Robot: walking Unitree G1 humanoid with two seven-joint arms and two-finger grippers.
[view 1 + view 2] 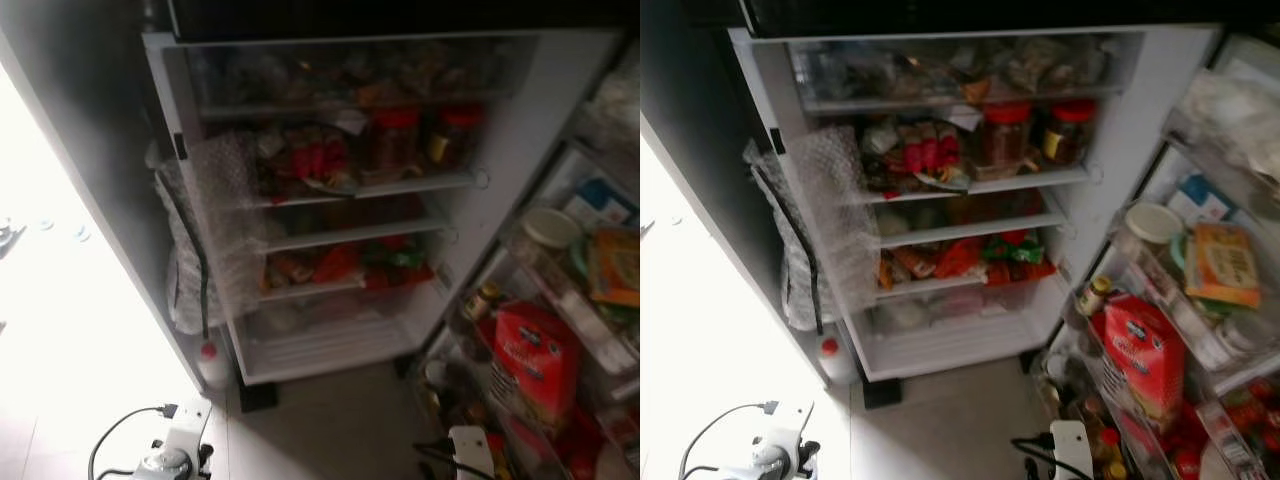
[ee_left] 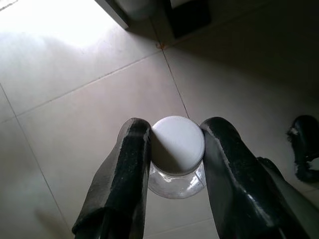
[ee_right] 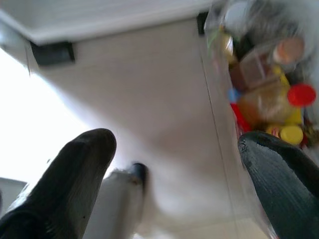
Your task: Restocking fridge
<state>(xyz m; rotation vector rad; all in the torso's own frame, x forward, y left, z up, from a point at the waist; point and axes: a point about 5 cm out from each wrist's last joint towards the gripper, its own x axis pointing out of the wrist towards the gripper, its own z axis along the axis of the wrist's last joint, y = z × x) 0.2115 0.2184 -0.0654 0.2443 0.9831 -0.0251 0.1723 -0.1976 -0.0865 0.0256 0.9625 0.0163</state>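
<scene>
Fridge: standing wide open, white walls, its shelves packed tight and dim inside.
Top drawer: clear plastic, stuffed with bags too murky to name.
Jars: two of them, red-lidded, glassy, side by side on the upper shelf, with red packets just beside them.
Lower shelf: crinkly red, orange and green packets heaped along it.
Bubble wrap: a translucent, dimpled sheet hanging off the fridge's left edge, over a sack with a dark strap.
Door racks: clear bins on the right, crowded (really crowded) with cartons and lids.
Red bag: glossy, boxy, sitting in the door's middle rack, a small yellow-capped bottle just behind it.
Flat packet: orange and green, lying in the rack above, beside a round white lid.
Small bottle: white with a red cap, on the floor at the fridge's lower left corner.
Floor: pale smooth tiles with thin grout lines, blown out by hard light on the left.
Left gripper: two matte black fingers clamped on the plastic jar, down low over the tiles.
Plastic jar: clear round body, ribbed white screw lid, pinched at the lid between the fingers, clear of the fridge.
Right gripper: fingers spread wide apart, holding nothing, near the door's bottom rack of red and yellow caps.
</scene>
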